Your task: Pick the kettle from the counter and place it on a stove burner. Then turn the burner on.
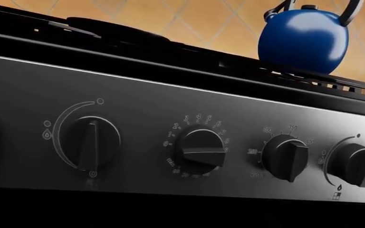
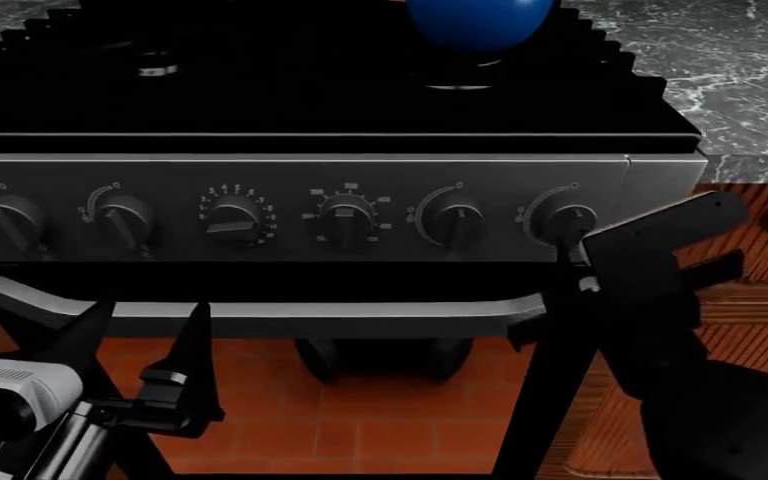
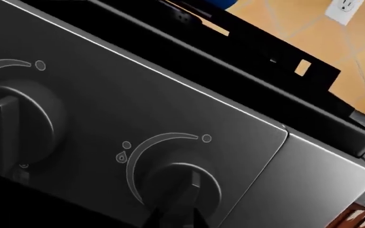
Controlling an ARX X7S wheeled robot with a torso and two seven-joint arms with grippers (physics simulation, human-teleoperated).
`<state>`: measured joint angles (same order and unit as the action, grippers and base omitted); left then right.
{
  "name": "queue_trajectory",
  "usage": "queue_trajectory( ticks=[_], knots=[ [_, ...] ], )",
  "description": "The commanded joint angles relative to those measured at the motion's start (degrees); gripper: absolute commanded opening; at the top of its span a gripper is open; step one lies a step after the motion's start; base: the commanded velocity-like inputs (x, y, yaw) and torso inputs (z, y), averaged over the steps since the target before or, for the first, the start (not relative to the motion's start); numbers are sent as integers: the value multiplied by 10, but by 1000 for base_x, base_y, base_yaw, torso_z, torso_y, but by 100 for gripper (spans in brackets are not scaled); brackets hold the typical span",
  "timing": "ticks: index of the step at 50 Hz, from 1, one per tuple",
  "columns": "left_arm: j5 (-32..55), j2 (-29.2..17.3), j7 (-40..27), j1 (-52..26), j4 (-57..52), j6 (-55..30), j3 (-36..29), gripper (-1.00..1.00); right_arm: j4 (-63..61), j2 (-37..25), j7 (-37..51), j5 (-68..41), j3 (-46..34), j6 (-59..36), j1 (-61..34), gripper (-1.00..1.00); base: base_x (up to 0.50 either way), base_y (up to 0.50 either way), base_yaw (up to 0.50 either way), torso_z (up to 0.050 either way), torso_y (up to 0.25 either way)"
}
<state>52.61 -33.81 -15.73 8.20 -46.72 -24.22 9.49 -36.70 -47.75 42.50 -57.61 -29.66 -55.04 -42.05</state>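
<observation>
On the stove top: the kettle (image 2: 479,22) sits over the rear right stove burner (image 2: 459,82), its blue body cut off by the upper edge of the head view; in the left wrist view it stands upright on the black grates (image 1: 309,78) with its dark arched handle rising out of frame
Counter: the dark marble slab (image 2: 724,70) runs to the right of the stove, and a strip of it shows at the far left corner
Control panel: six round knobs in a row across the grey front, the rightmost knob (image 2: 570,219) with its pointer roughly upright
Right gripper: the right gripper (image 2: 582,262) is at the rightmost knob, a dark fingertip just below the dial in the right wrist view; I cannot tell whether the jaws are closed on it
Left gripper: the left gripper (image 2: 137,335) hangs low in front of the oven handle (image 2: 264,315), fingers spread apart, holding nothing
Other burner: a second cap (image 2: 157,68) shows at the rear left
</observation>
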Motion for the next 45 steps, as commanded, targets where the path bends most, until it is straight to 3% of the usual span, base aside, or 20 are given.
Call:
queue_trajectory(
  ticks=[1,45],
  knots=[
    [1,-1,-1,1,0,2,0,100,-27,-1,-30,-7,-44,-31,-45,-100,0,0,3,0,0],
    [2,-4,1,4,6,9,-4,100,-84,-34,-163,218,-261,-62,-178,-100,1,3,6,0,1]
  ],
)
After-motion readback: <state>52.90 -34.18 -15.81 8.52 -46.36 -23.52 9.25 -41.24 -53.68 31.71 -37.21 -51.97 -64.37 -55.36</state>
